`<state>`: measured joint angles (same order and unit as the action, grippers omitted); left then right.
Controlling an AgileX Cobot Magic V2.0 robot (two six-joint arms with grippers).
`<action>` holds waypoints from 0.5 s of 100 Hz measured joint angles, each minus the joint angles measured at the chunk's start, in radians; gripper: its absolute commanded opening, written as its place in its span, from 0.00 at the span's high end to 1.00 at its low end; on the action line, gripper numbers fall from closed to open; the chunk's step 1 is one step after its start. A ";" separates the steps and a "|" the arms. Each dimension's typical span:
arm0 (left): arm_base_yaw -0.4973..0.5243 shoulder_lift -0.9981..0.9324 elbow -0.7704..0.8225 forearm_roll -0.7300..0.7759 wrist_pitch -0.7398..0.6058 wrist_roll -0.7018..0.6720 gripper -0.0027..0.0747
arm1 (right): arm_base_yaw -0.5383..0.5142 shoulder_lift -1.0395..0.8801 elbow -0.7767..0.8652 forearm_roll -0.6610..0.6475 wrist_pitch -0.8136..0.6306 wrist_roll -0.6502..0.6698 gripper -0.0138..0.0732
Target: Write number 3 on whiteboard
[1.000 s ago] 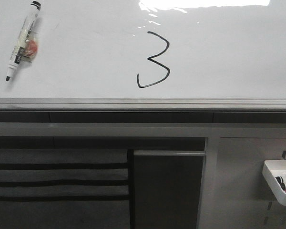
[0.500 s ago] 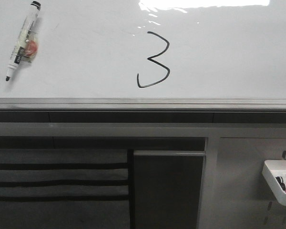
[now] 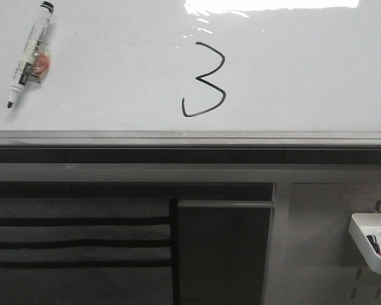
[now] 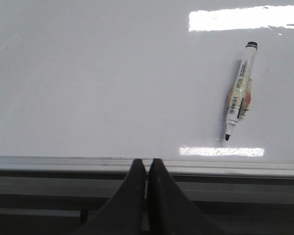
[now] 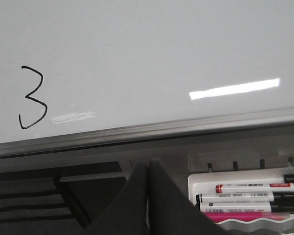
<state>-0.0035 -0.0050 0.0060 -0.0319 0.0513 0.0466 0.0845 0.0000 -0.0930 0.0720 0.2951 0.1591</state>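
Note:
A thin black number 3 (image 3: 206,80) is drawn on the glossy whiteboard (image 3: 317,76), near the middle of the front view; the right wrist view shows the number 3 (image 5: 32,97) too. An uncapped black marker (image 3: 29,53) lies loose on the board at the far left, its tip toward the rail. My left gripper (image 4: 147,161) is shut and empty, hovering over the whiteboard (image 4: 88,78) edge, with the marker (image 4: 240,90) lying apart from it. My right gripper (image 5: 147,164) is shut and empty, below the whiteboard (image 5: 161,49). Neither gripper appears in the front view.
A grey metal rail (image 3: 190,138) runs along the board's near edge. Below it are a grey slatted panel (image 3: 76,241) and a dark panel (image 3: 223,251). A white tray (image 3: 372,243) with several markers (image 5: 250,196) hangs at lower right.

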 measured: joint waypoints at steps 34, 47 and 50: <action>0.000 0.000 0.000 0.000 0.000 0.000 0.99 | -0.009 -0.009 0.110 0.016 -0.217 0.000 0.93; 0.000 0.000 0.000 0.000 0.000 0.000 0.99 | -0.009 -0.009 0.110 0.016 -0.226 0.000 0.93; 0.000 0.000 0.000 0.000 0.000 0.000 0.99 | -0.009 -0.009 0.110 0.016 -0.228 0.000 0.93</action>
<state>-0.0035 -0.0050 0.0060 -0.0319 0.0513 0.0466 0.0759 -0.0090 0.0168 0.0878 0.0669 0.1591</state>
